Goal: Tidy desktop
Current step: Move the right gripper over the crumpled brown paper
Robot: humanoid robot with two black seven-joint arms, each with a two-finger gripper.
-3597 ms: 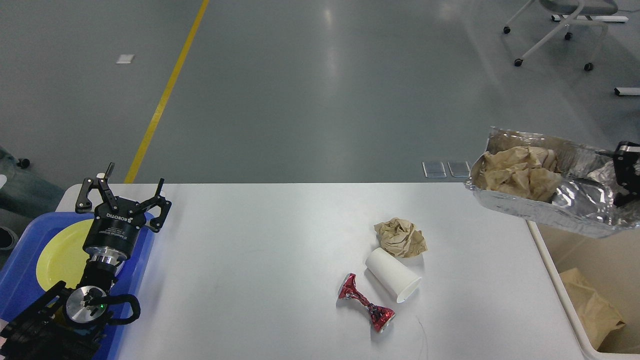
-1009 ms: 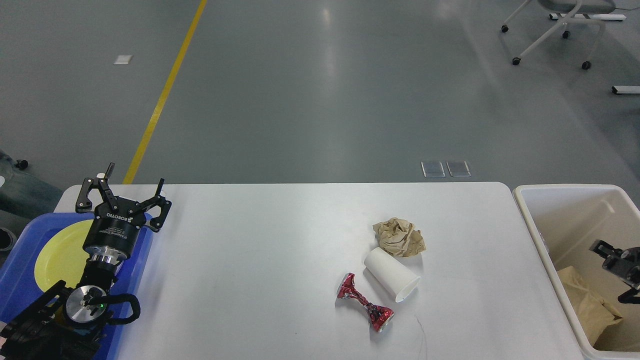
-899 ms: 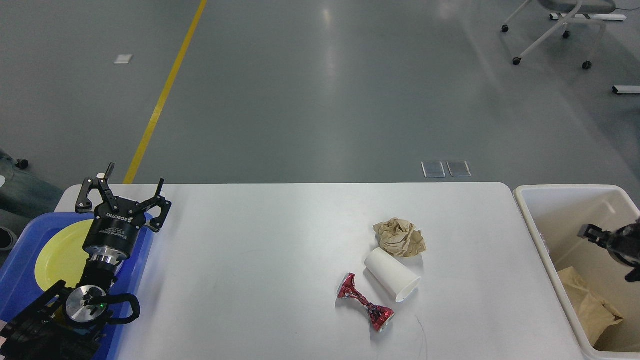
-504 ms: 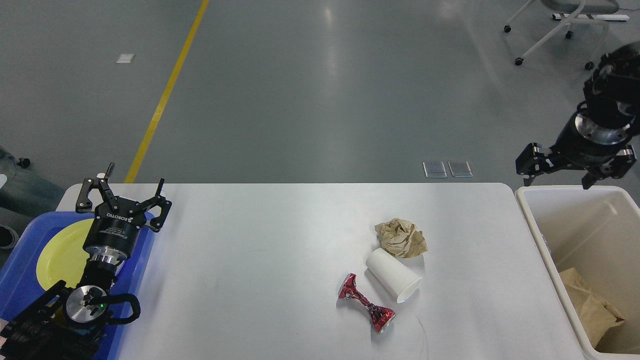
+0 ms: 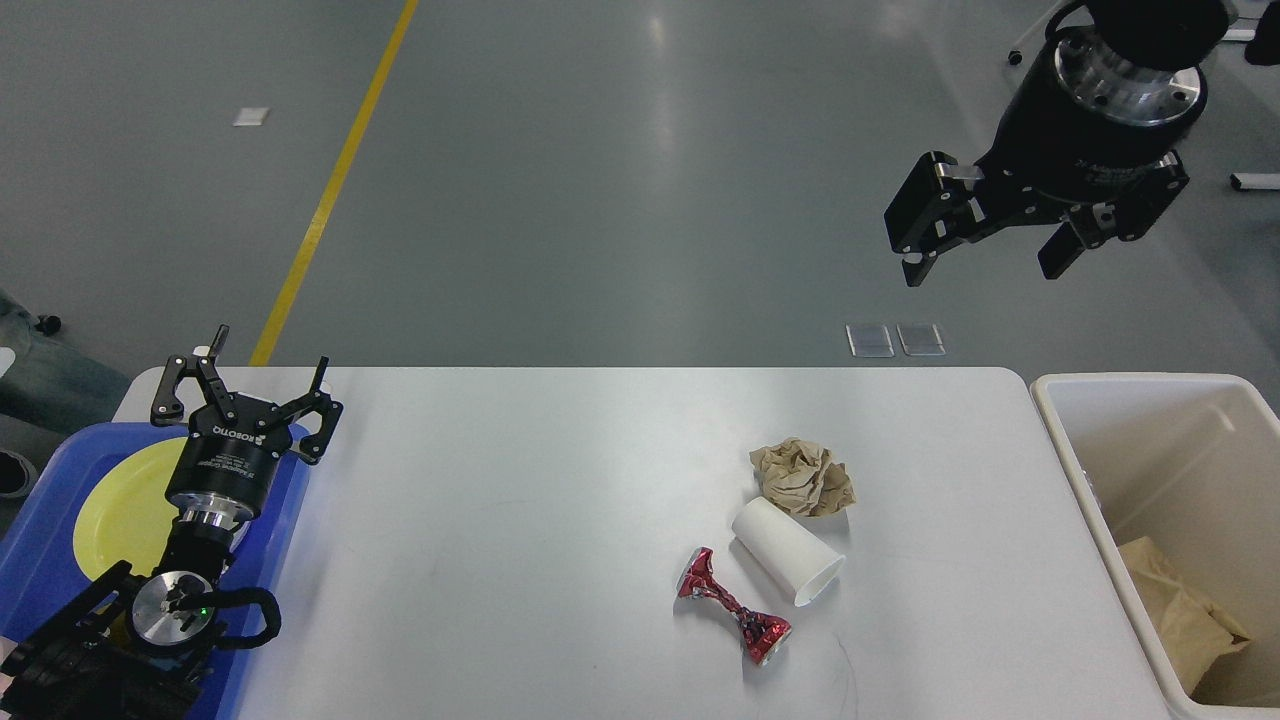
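Both grippers spread and empty above the desktop point(image 5: 520, 520).

The right gripper point(image 5: 985, 255) hangs high over the desktop's far right corner, fingers point(image 5: 925, 225) apart, clear of everything. The left gripper point(image 5: 245, 385), fingers splayed, sits over the blue tray point(image 5: 40, 545) at the left end. Crumpled brown paper point(image 5: 803, 477), a tipped white cup point(image 5: 787, 550) and a crushed red can point(image 5: 733, 618) lie right of centre.

The desktop point(image 5: 520, 500) carries brown paper wad point(image 5: 803, 477), white cup point(image 5: 786, 550), crushed red can point(image 5: 732, 620), blue tray point(image 5: 45, 560).
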